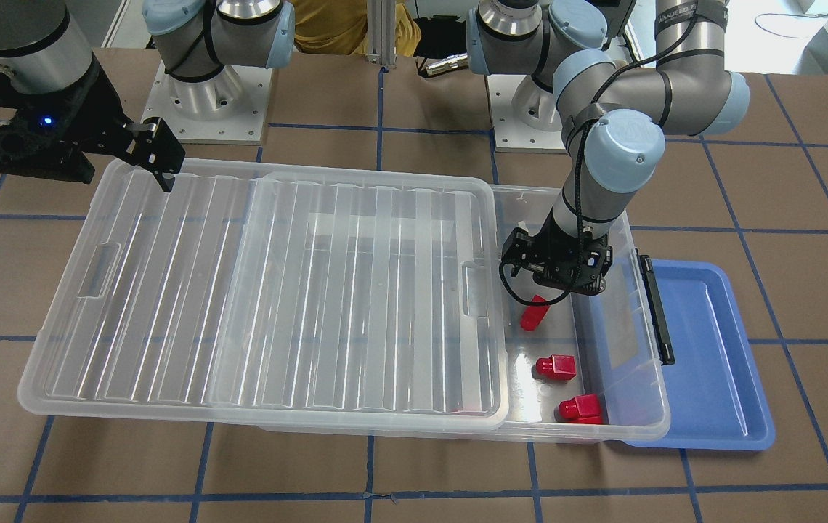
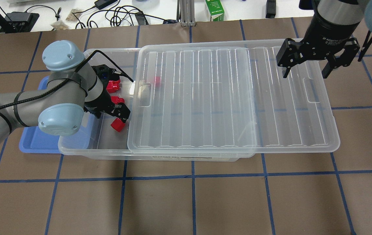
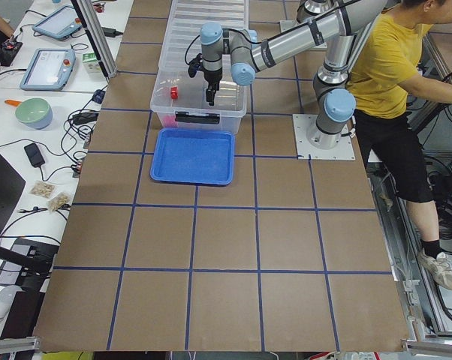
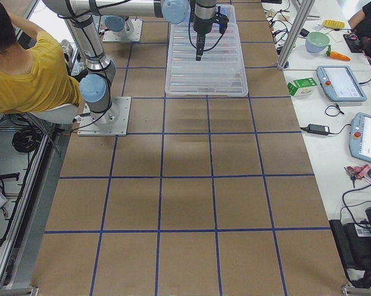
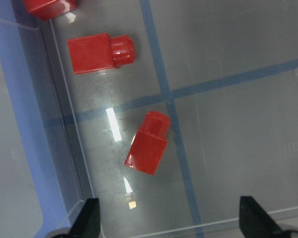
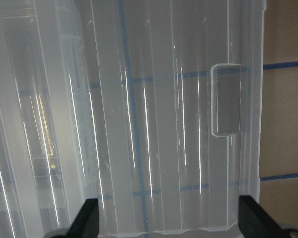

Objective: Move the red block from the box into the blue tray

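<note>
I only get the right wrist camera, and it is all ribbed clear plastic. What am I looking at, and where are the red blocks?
Observer: That is the lid, slid partway off the box. Three red blocks lie in the uncovered end.
Visitor: Is anything picking them up?
Observer: The left gripper hovers over one red block, with its fingers open and holding nothing.
Visitor: And the blue tray?
Observer: The blue tray sits at the box's latch end, and no block is in it.
</note>
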